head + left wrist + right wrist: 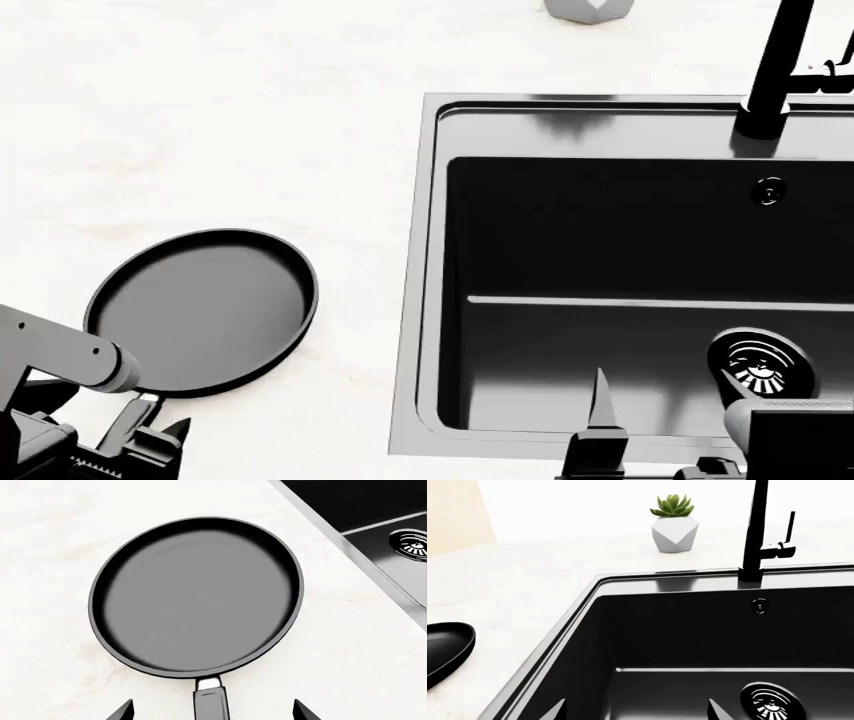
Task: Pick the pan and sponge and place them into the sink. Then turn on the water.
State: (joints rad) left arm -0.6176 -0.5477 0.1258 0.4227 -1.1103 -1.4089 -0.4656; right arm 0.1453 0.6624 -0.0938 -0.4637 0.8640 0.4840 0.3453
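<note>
Black and shallow, the pan [195,600] lay flat on the pale counter [47,540] in the left wrist view, its handle [211,700] pointing toward the camera. The left gripper [212,711] showed 2 fingertips spread wide on either side of the handle, holding nothing. To grip well, it should probably descend straight and close across the handle near the rim.

From the head view, the pan [203,312] sat near the counter's front edge, left of the sink [430,300] and apart from its rim. No sponge showed.

By the right wrist view, the right gripper [637,709] hung open and empty over the sink [580,630], near the drain [772,703]. The faucet [757,530] ran no water.
</note>
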